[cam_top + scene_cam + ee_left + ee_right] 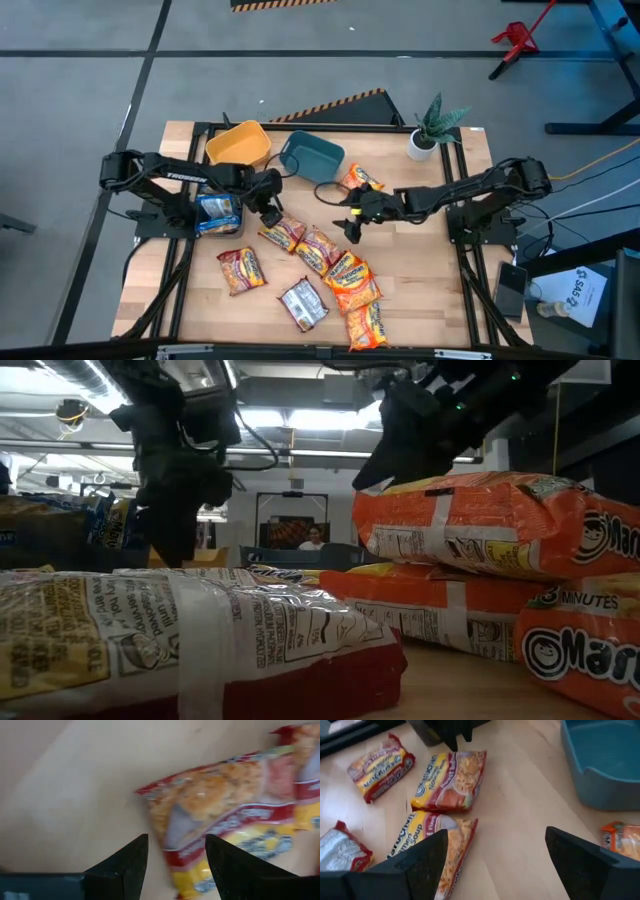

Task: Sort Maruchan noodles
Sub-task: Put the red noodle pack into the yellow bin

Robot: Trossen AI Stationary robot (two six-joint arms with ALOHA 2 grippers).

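Hovering left gripper (270,214) over red packet (281,235)

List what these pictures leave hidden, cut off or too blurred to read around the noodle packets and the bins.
- High view: the blue packet is partly covered by the left arm.
- Low view: the near packet and the orange stack block the table behind them.
- Left wrist view: the red packet is blurred, its print unreadable.
- Right wrist view: the teal bin and an orange packet are cut off by the edge.

Two dark jointed arms, white lettering on left arm (185,177). Black wedge-shaped fingers (125,865) with flat inner faces. Black cable (330,190) loops off the right arm (470,190).
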